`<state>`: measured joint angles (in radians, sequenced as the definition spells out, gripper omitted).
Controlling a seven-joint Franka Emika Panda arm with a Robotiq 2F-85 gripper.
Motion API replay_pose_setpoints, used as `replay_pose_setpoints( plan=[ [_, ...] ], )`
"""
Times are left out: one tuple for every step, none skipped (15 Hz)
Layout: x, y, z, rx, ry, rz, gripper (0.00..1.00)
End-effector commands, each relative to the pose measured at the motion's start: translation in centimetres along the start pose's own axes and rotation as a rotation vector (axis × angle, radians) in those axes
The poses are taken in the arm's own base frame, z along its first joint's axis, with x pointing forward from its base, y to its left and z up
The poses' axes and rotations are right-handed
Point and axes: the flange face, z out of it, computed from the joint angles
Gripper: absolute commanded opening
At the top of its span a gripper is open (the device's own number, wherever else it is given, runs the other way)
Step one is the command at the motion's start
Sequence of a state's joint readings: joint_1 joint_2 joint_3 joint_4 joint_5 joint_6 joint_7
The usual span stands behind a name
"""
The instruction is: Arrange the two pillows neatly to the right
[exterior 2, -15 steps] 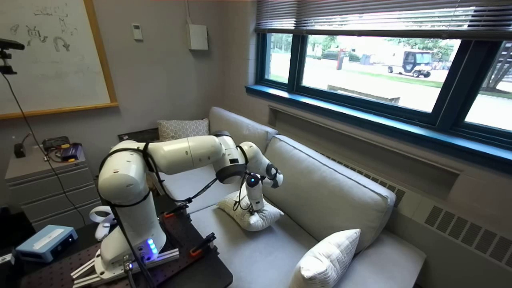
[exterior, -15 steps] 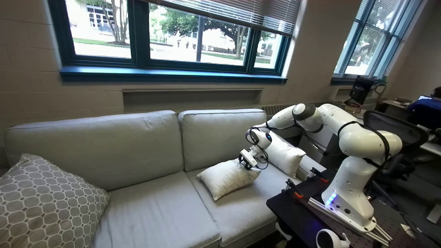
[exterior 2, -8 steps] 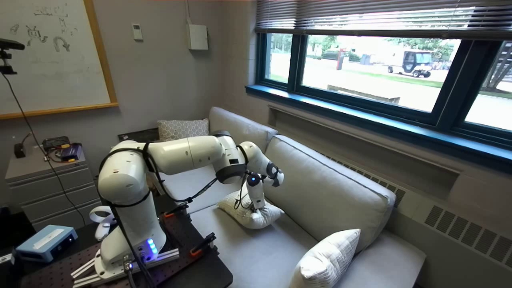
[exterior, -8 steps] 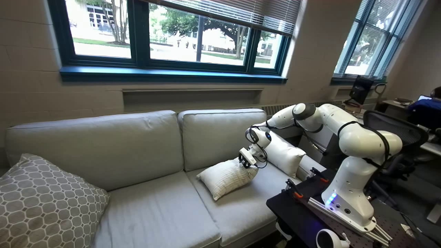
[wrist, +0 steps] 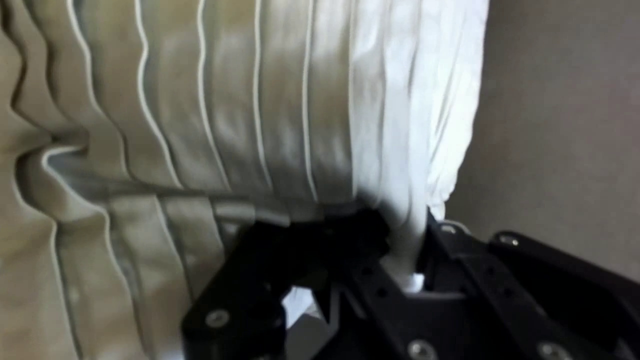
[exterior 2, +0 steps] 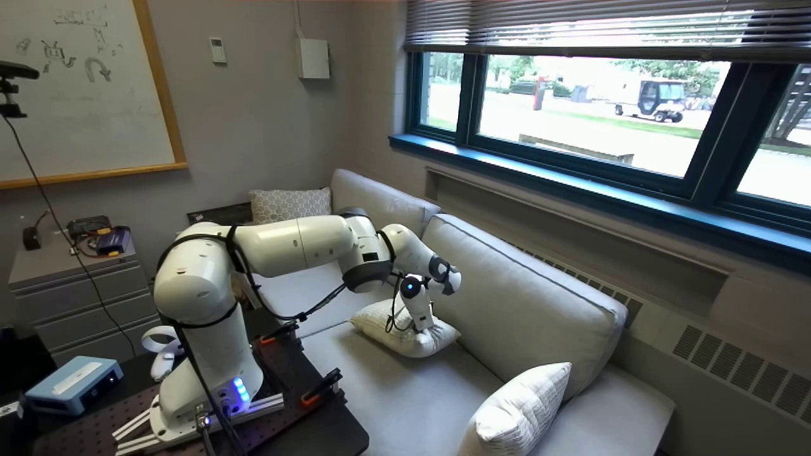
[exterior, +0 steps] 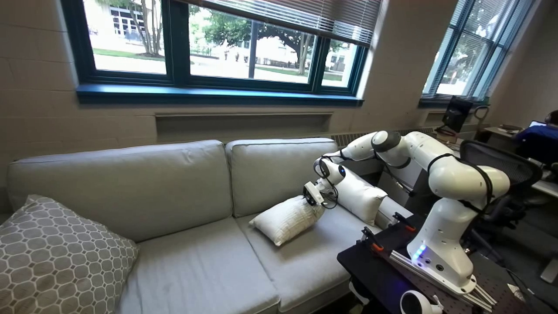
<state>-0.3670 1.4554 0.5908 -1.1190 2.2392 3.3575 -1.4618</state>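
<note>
One cream pillow (exterior: 285,222) with pleated fabric is on the sofa's seat cushion nearer the robot, lying at a slant before the backrest. My gripper (wrist: 404,240) is shut on its edge; a fold of cloth is squeezed between the black fingers (wrist: 452,240) in the wrist view. There the pleated pillow (wrist: 225,90) fills most of the picture, creased around the grip. Its underside touches the seat. The second cream pillow (exterior 2: 519,411) leans upright at the sofa's end, partly behind the arm in an exterior view (exterior: 359,196).
A grey-and-white lattice cushion (exterior: 65,257) sits at the sofa's far end. The backrest (exterior: 279,174) rises close behind the held pillow. A black table (exterior 2: 336,418) with clamps (exterior 2: 322,387) carries the robot base beside the seat. A loose cable hangs by the gripper.
My gripper has closed on the pillow's edge. It has then moved a little up and toward the backrest, and the pillow has shifted along with it. The second pillow has stayed put.
</note>
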Motion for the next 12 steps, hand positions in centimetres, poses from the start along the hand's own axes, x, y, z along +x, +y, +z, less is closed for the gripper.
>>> replay_pose_setpoints(
  plan=[
    [5.8, -3.1, -2.2, 0.169, 0.064, 0.036, 0.05],
    [7.9, -3.4, -2.9, 0.222, 0.116, 0.041, 0.05],
    [9.8, -3.4, -3.9, 0.263, 0.147, 0.062, 0.05],
    [11.3, -3.2, -5.1, 0.299, 0.187, 0.081, 0.05],
    [12.9, -2.8, -6.2, 0.337, 0.226, 0.103, 0.05],
    [14.0, -2.2, -7.4, 0.369, 0.267, 0.12, 0.05],
    [14.9, -1.4, -8.4, 0.402, 0.312, 0.135, 0.05],
    [17.8, -0.9, -9.4, 0.442, 0.306, 0.139, 0.05],
    [19.8, -0.1, -10.8, 0.484, 0.345, 0.124, 0.05],
    [22.0, 0.5, -12.2, 0.523, 0.378, 0.122, 0.05],
    [24.0, 1.1, -13.9, 0.558, 0.416, 0.128, 0.05],
    [25.7, 1.9, -15.6, 0.591, 0.451, 0.136, 0.05]
  ],
)
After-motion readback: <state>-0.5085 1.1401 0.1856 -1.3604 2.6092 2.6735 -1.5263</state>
